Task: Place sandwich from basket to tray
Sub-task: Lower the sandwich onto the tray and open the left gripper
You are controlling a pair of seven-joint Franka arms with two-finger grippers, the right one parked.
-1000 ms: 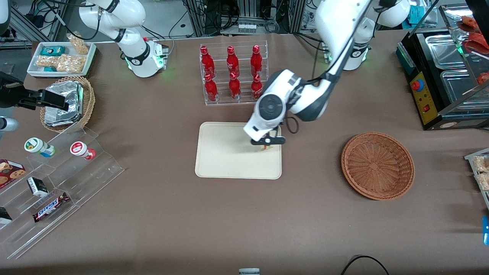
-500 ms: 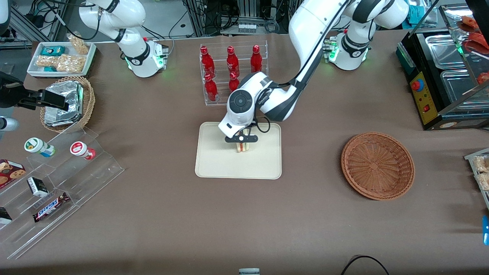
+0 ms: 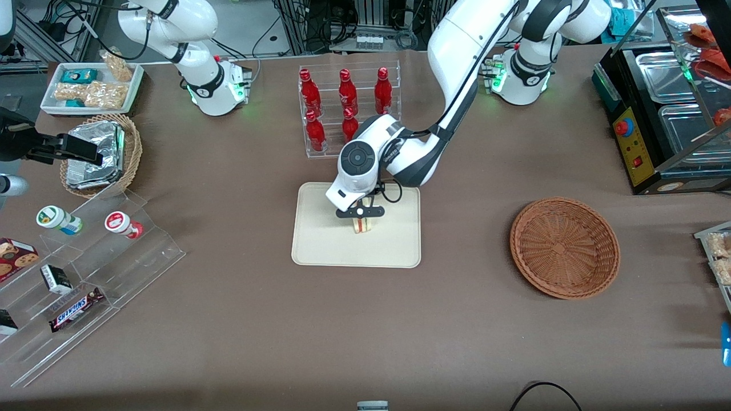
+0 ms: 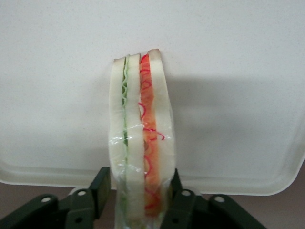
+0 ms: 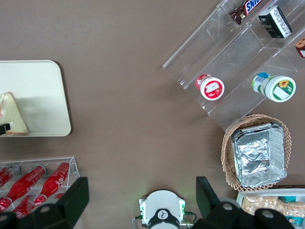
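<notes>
Wrist view: jaws pinch layered wedge sandwich [image 4: 141, 143].

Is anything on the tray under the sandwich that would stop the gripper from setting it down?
Nothing visible. The gripper holds the sandwich over bare tray; the basket sits well aside.

Working arm [image 3: 457, 63]: glossy white shells, dark grey bands at joints. Round white base [image 3: 522, 80] bolted to counter, green light glowing at collar, black ring with small logo. Wrist: round grey cap [image 3: 358, 158] with concentric rings above pincer, small grey lettering on white casing beside it. Thin black cable [image 3: 393, 194] looping out just above pincer. Pincer [image 3: 361, 216]: flat black crossbar with pale round screw at centre; fingers [image 4: 97, 191] matte black, angular, silver screw heads on mounts.
</notes>
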